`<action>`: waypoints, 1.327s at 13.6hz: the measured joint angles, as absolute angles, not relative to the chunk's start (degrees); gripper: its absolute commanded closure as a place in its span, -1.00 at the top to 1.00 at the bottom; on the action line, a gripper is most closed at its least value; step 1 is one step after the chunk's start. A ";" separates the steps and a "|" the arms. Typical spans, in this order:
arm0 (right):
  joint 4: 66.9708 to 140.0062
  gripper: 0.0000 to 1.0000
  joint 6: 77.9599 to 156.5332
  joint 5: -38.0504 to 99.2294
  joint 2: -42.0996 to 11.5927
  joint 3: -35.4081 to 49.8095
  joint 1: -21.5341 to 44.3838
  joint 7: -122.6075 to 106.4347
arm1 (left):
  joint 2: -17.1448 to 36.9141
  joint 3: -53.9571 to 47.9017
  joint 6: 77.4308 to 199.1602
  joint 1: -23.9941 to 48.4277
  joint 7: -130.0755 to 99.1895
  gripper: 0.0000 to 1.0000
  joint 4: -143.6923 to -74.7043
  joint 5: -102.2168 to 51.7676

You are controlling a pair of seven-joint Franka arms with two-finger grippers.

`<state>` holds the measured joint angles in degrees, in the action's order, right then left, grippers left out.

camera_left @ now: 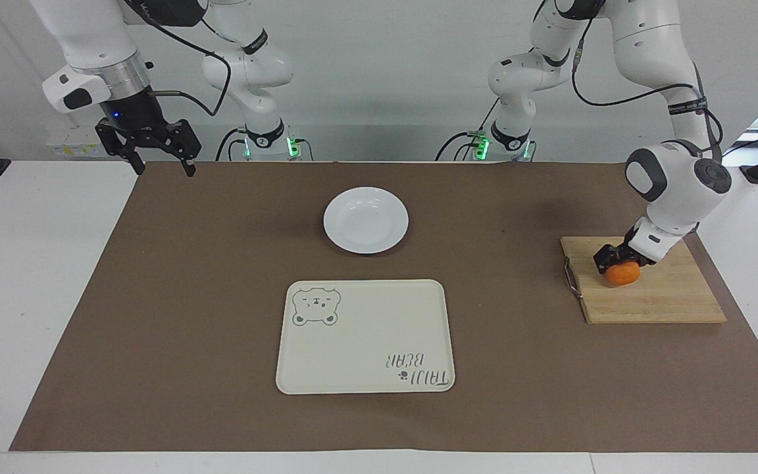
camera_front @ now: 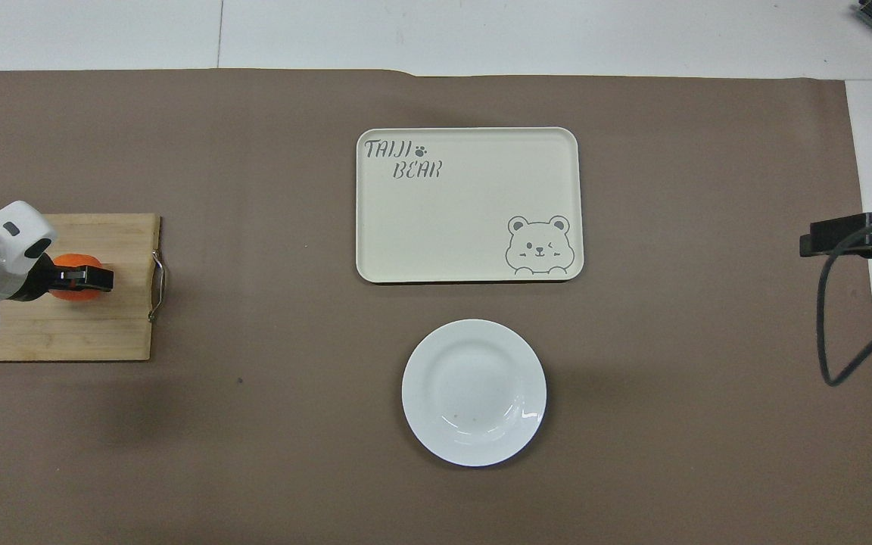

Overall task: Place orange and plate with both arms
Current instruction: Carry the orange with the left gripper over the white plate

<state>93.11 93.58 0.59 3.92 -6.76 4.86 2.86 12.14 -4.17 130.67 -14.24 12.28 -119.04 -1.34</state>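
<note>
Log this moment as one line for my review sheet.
left end effector: shut on orange, on cutting board | right end effector: open, waiting | plate: untouched

Left gripper (camera_front: pixel 88 278) clamped on orange (camera_front: pixel 73 266) atop wooden board (camera_front: pixel 65 325); plate (camera_front: pixel 474 391) near tray (camera_front: pixel 468 204).

Two large white jointed arms (camera_left: pixel 655 39)

Glossy white shells, grey joint caps, black cables, black two-finger grippers; silver wrist ring on one.
</note>
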 measured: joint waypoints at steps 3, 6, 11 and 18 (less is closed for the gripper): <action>93.14 1.00 93.90 0.59 3.92 -6.74 4.88 2.86 | 11.56 -4.40 125.06 -14.19 12.28 -1.00 -114.57 -1.34; 93.24 1.00 94.04 0.59 3.89 -6.72 4.89 2.86 | 10.53 -4.60 119.31 -14.11 12.10 -1.00 -109.94 -1.34; 93.32 1.00 94.05 0.59 3.89 -6.71 4.89 2.86 | 6.50 -5.35 106.18 -12.42 8.50 -1.00 -101.94 -1.34; 93.48 1.00 94.08 0.59 3.89 -6.75 4.86 2.86 | 5.57 -5.52 91.60 -6.18 -1.61 -1.00 -90.93 -0.38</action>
